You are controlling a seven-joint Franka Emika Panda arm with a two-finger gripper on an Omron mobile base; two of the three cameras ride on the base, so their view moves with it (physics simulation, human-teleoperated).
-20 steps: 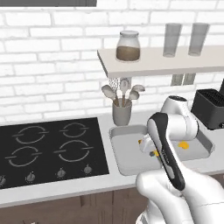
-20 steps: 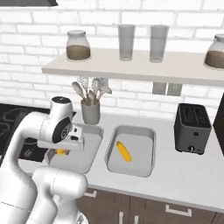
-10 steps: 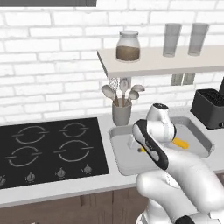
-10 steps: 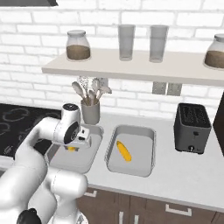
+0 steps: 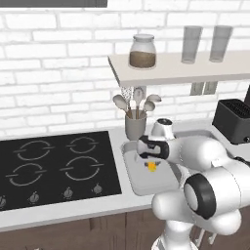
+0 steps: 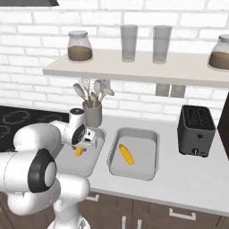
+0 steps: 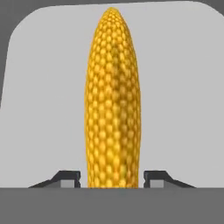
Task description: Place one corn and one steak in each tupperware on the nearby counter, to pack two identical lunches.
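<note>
- The claw (image 7: 113, 177) is only a little bit parted. In the hand view both fingertips (image 7: 70, 177) sit at the corn (image 7: 113, 100), one on each side, and it's holding the cob.
- That corn runs straight out from between the tips, butt end down at the tips and pointed end away from them, with the pale floor of a tupperware (image 7: 43, 87) behind it.
- From the left base view, the claw (image 5: 152, 158) hangs just in front of the utensil pot (image 5: 135, 127). The corn (image 5: 152, 166) pokes out right under it, over the tupperware (image 5: 141, 183) that sits on the table (image 5: 73, 207) directly in front of that pot.
- It's the same from the right base view: claw (image 6: 85, 142) and corn (image 6: 79, 151) are low over the tupperware (image 6: 89, 167) in front of the utensil pot (image 6: 92, 115).
- I can't tell whether the cob is actually lying on the tray floor or just above it.
- The second corn (image 6: 126, 154) lies flat in the other tupperware (image 6: 154, 152), one tray further from the pot, well apart from the claw.
</note>
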